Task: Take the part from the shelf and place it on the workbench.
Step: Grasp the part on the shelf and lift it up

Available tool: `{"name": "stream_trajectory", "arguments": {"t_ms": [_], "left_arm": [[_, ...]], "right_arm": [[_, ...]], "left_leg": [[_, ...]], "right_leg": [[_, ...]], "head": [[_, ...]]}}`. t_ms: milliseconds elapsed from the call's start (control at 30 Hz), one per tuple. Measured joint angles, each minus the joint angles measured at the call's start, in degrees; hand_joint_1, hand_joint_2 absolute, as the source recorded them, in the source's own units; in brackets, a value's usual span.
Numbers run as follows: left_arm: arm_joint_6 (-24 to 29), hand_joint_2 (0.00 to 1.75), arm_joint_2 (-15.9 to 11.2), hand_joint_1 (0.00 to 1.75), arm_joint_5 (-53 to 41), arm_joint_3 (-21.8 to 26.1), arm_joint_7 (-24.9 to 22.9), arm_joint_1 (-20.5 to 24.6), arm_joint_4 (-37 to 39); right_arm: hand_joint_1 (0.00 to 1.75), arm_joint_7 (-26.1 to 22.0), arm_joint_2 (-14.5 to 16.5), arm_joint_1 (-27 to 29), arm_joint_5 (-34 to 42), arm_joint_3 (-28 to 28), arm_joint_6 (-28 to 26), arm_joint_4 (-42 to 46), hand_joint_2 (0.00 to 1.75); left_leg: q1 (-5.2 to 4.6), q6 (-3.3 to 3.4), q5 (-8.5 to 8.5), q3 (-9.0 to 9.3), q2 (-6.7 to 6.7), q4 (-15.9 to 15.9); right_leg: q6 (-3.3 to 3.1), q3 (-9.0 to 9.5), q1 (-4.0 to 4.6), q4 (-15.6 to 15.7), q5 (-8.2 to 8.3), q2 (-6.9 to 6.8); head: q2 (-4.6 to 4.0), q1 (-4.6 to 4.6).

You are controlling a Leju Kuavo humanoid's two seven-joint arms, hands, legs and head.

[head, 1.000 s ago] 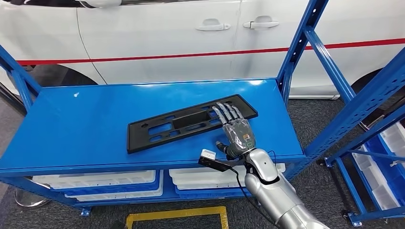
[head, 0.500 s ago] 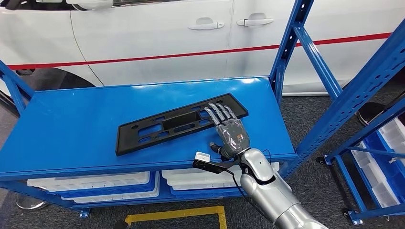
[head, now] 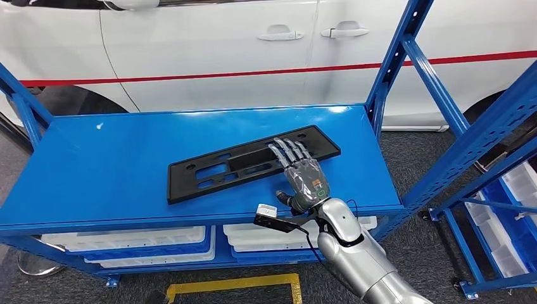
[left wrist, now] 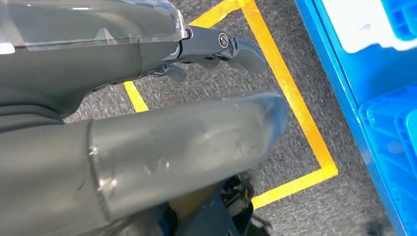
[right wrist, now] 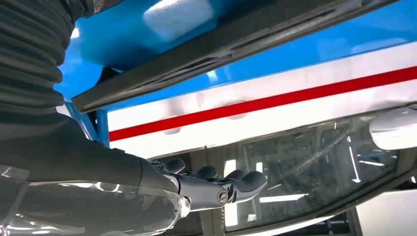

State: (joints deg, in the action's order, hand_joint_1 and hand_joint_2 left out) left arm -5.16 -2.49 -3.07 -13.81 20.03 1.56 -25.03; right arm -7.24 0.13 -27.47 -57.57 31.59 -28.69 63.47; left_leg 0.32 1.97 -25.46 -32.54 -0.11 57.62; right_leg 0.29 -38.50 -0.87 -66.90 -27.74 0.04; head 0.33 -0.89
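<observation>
Right hand (head: 306, 182) lies flat, fingers spread and straight, over the near-right portion of the part (head: 253, 162). Fingertips (head: 286, 147) rest on or just above the black frame; contact cannot be confirmed. Nothing is grasped. In the right wrist view the fingers (right wrist: 216, 184) extend straight, thumb apart, nothing between them.

Left hand (left wrist: 211, 46) hangs at the robot's side over grey carpet and a yellow floor marking (left wrist: 295, 113). Fingers loosely extended, holding nothing.

The part, a long flat black plastic frame with cut-outs, lies flat on the blue shelf (head: 114, 164), right of centre.

Orientation: long axis runs diagonally, from the near-left end toward the far-right end by the shelf upright (head: 396, 60). Broad face up. Right end points toward the white car (head: 221, 44) behind.

Risks, as judged:
- Part is thin and flat against the shelf, so fingers may find no edge to get under. A press from above would likely slide it, not lift it.
- A grasp near the right end leaves a long overhang. Part could droop, pivot or slip out.
- On swinging away, the far end could clip the upright.
</observation>
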Motion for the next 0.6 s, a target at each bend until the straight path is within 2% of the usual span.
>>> {"name": "stream_trajectory", "arguments": {"t_ms": [67, 167, 233, 267, 333, 367, 400, 433, 467, 500, 567, 600], "left_arm": [[-0.2, 0.0, 0.0, 0.0, 0.0, -0.1, 0.1, 0.1, 0.0], [-0.3, 0.0, 0.0, 0.0, -0.1, -0.1, 0.2, 0.1, 0.0], [-0.4, 0.0, 0.0, 0.0, -0.1, -0.3, 0.2, 0.2, -0.1], [-0.4, 0.0, 0.0, 0.0, -0.2, -0.3, 0.3, 0.3, -0.1], [-0.4, 0.0, 0.0, 0.0, -0.2, -0.4, 0.3, 0.5, -0.1], [-0.4, 0.0, 0.0, 0.0, -0.2, -0.4, 0.3, 0.5, -0.1], [-0.5, 0.0, 0.0, 0.0, -0.1, -0.4, 0.3, 0.5, -0.1], [-0.7, 0.0, 0.0, 0.0, -0.1, -0.4, 0.3, 0.5, -0.1], [-0.9, 0.0, 0.0, 0.0, 0.0, -0.4, 0.4, 0.5, -0.1], [-1.0, 0.0, 0.0, 0.0, 0.0, -0.4, 0.5, 0.5, -0.1], [-1.1, 0.0, 0.0, 0.0, 0.0, -0.4, 0.6, 0.7, -0.1], [-1.1, 0.0, 0.0, 0.0, 0.0, -0.5, 0.7, 0.8, -0.1]], "right_arm": [[0.0, 0.0, 0.0, -0.2, 0.0, 0.2, 0.0, 0.0, 1.75], [0.0, 0.0, 0.1, -0.2, 0.0, 0.6, 0.0, 0.0, 1.75], [0.0, -0.2, 0.1, -0.3, 0.0, 0.9, 0.3, 0.0, 1.75], [0.0, -0.3, 0.2, -0.4, 0.0, 1.1, 0.5, 0.0, 1.75], [0.0, -0.4, 0.3, -0.4, -0.1, 1.6, 0.9, -0.1, 1.75], [0.0, -0.5, 0.4, -0.3, -0.2, 1.9, 1.0, -0.2, 1.75], [0.0, -0.5, 0.4, -0.1, -0.2, 2.2, 1.0, -0.3, 1.31], [0.0, -0.6, 0.4, 0.0, -0.1, 2.4, 1.1, -0.3, 0.87], [0.0, -0.8, 0.4, 0.0, 0.2, 2.6, 1.3, -0.3, 0.44], [0.0, -1.1, 0.4, 0.0, 0.8, 2.7, 1.6, -0.3, 0.0], [0.0, -2.1, 0.4, -0.2, 2.1, 3.0, 2.5, -0.3, 0.0], [0.0, -2.5, 0.3, -0.3, 2.6, 3.3, 3.0, -0.3, 0.0]], "left_leg": [[-0.13, -0.58, -0.41, -0.27, -0.02, 0.7], [-0.17, -1.51, -0.56, -0.49, -0.02, 0.8], [-0.01, -2.11, -1.6, -0.95, -0.01, 2.0], [0.09, -2.36, -2.93, -1.89, 0.0, 4.1], [0.26, -2.79, -6.42, -5.21, 0.01, 11.2], [0.31, -2.93, -7.56, -6.84, 0.01, 14.4], [0.33, -2.99, -7.74, -7.75, 0.01, 16.2], [0.33, -2.96, -6.76, -7.6, 0.01, 15.7], [0.33, -2.84, -4.88, -6.4, 0.01, 13.0], [0.32, -2.64, -2.76, -4.53, 0.01, 9.0], [0.08, -2.15, -0.36, -1.41, -0.02, 2.3], [-0.08, -1.91, -0.13, -0.75, -0.05, 0.8]], "right_leg": [[-0.37, 2.69, 0.17, 5.6, 1.8, 0.0], [-1.26, 3.04, 0.44, 6.8, 1.9, 0.15], [-1.94, 3.27, 0.3, 7.3, 2.14, 0.12], [-2.22, 3.37, 0.2, 7.5, 2.25, 0.06], [-2.51, 3.36, 0.24, 7.6, 2.27, -0.02], [-2.55, 3.33, 0.28, 7.6, 2.27, -0.03], [-2.55, 3.32, 0.32, 7.6, 2.26, -0.04], [-2.54, 3.33, 0.33, 7.5, 2.25, -0.02], [-2.52, 3.37, 0.34, 7.5, 2.24, 0.0], [-2.48, 3.42, 0.34, 7.5, 2.21, 0.03], [-2.12, 3.37, 0.5, 7.4, 2.22, 0.09], [-1.84, 3.3, 0.55, 7.4, 2.27, 0.1]], "head": [[0.0, -0.02], [0.0, -0.03], [0.0, -0.03], [0.0, -0.05], [0.0, -0.07], [0.0, -0.07], [0.0, -0.07], [0.0, -0.07], [0.0, -0.07], [0.0, -0.06], [0.0, -0.05], [0.0, -0.05]]}}
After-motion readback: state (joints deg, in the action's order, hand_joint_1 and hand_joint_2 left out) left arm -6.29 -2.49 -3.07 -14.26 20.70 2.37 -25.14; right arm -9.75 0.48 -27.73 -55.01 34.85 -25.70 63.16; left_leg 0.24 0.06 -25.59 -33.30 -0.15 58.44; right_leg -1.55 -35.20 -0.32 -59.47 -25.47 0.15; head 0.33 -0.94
